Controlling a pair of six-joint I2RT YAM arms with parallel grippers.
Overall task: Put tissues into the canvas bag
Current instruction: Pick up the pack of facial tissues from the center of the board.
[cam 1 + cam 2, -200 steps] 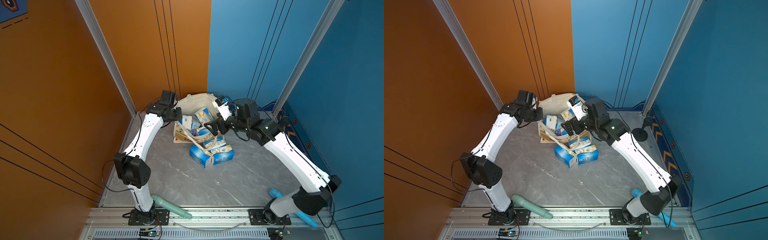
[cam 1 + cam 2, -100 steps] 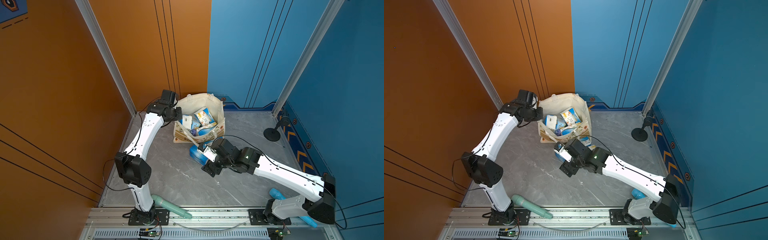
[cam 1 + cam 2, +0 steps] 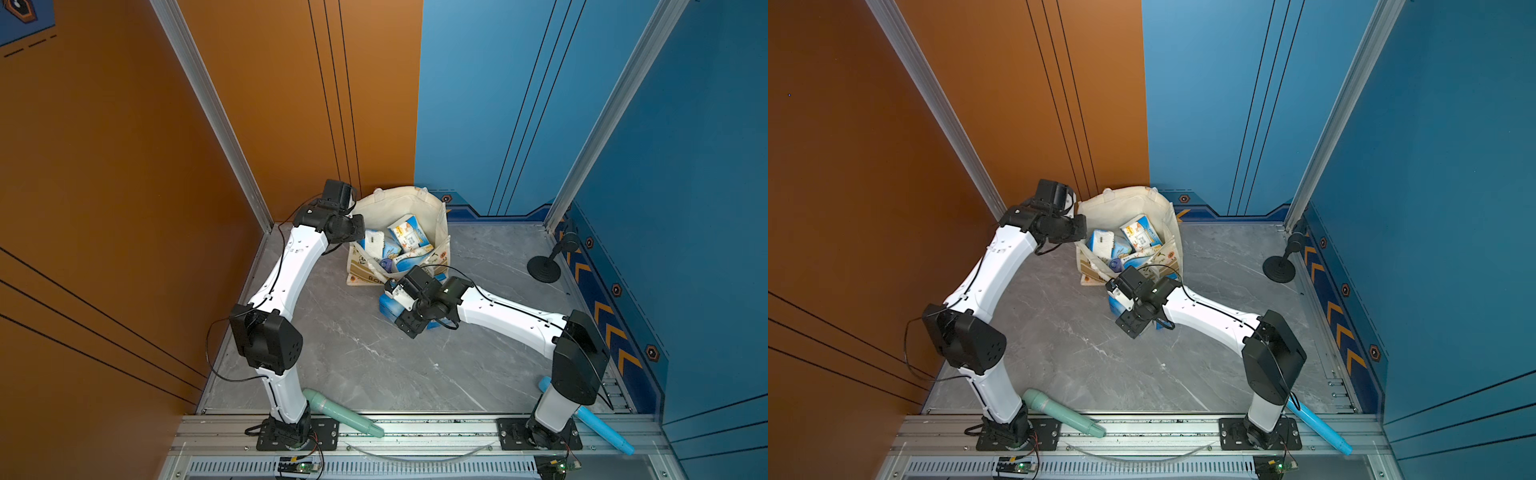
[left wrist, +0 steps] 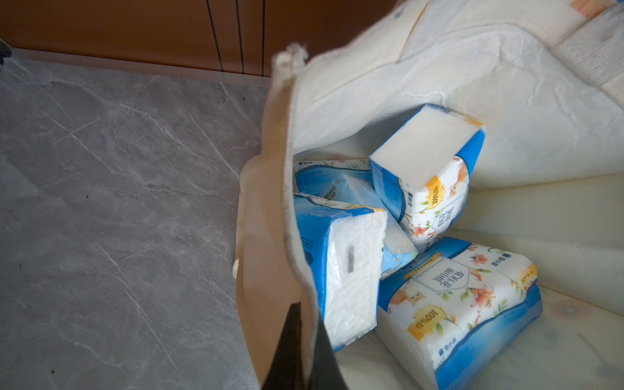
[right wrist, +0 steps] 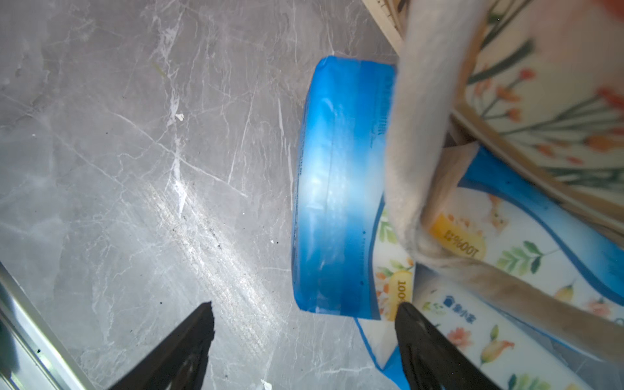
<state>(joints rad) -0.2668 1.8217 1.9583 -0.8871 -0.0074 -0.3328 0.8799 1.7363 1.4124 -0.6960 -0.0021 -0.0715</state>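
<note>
Two robot arms reach over a grey marbled tabletop (image 3: pixel 353 365). At the left, we see the left gripper (image 3: pixel 356 226) pinched tight on the rim of the canvas bag (image 3: pixel 401 203), holding its mouth wide. The wrist view shows cream fabric clamped between the jaws. Inside the bag, several tissues (image 3: pixel 409 237) lie jumbled, blue and white with floral print. Just in front of the bag, at least two more packs (image 3: pixel 388 308) lie on the tabletop against its printed wall, one of them a blue pack (image 5: pixel 337 189) on its side. A pale handle (image 5: pixel 429 118) droops across them. Further right, the right gripper (image 5: pixel 304 305) hovers low over these packs, its jaws spread apart and empty. We judge the step in hand to be reaching for the next pack. The next move calls for straddling the blue pack alone, closing gently on its soft sides, and lifting clear of the handle so it is not dragged along.
</note>
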